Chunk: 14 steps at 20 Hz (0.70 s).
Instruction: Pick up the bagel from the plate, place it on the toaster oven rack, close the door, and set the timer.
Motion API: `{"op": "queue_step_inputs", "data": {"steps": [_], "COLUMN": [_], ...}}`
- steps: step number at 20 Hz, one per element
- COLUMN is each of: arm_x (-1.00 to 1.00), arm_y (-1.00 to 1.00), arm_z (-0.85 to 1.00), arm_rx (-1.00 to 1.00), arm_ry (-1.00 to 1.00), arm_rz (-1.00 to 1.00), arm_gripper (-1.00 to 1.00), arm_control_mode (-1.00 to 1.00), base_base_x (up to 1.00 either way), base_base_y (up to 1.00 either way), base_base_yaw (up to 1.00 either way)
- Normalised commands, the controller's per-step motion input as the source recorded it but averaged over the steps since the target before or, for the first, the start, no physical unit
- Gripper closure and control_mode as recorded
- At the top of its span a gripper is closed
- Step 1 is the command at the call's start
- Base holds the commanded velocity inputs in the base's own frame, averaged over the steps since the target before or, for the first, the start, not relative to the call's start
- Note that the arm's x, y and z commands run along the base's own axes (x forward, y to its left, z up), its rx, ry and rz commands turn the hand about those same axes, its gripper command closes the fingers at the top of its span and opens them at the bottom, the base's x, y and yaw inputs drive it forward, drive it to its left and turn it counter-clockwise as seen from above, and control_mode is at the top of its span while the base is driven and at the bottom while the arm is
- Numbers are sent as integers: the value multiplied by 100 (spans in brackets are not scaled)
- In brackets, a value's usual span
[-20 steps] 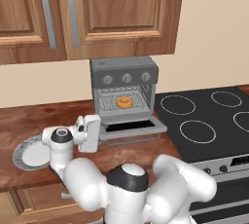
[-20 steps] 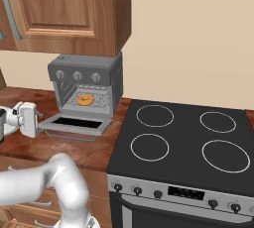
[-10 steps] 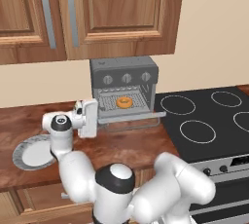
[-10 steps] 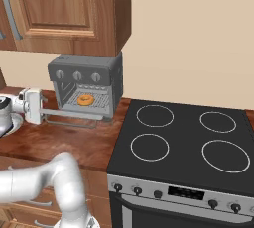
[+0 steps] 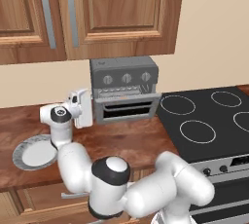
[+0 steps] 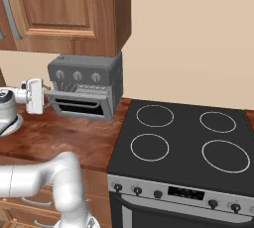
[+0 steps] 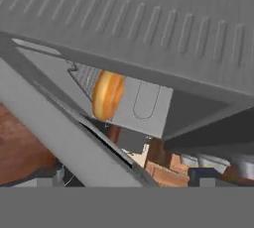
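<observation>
The bagel (image 7: 108, 94) is already sitting inside the oven (image 5: 125, 88), so the pick and the placing look done; the hand view is catching it edge-on through the gap above the door (image 5: 125, 109). The rack itself is hard to make out, though the bagel seems to be resting at its level. The plate (image 5: 35, 152) is lying bare on the counter (image 5: 131, 138) at the left, well apart from the oven.

The door is the step in hand. It is standing most of the way up but not shut: a dark slot is showing between its top edge and the oven front in both base views. The gripper (image 5: 82, 108) is hanging just beside the oven's left side, near the door's edge, and seems to be pushing it up, though I cannot tell whether it is touching. How far apart the fingers are I cannot tell either; they are holding nothing that shows.

What is left, by my judgement, is the last bit of closing and then the timer, which should be one of the three knobs (image 5: 126, 78) along the oven's top panel.

The counter is dark reddish wood, running under wooden cabinets (image 5: 85, 13) against a cream wall. A black stove (image 6: 181, 142) with four ring burners is standing just right of the oven.
</observation>
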Motion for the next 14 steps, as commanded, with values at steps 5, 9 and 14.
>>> {"op": "queue_step_inputs", "data": {"steps": [5,9,14], "arm_x": [55,39,21], "arm_y": [-35,-35,-36], "arm_z": [-1,-7,-11], "arm_rx": [0,0,0], "arm_ry": [7,12,12], "arm_rz": [72,72,73], "arm_gripper": [-100,-100,-100], "arm_control_mode": [-100,-100,-100], "base_base_x": [0,0,0], "base_base_y": [0,0,0], "base_base_yaw": [0,0,0]}}
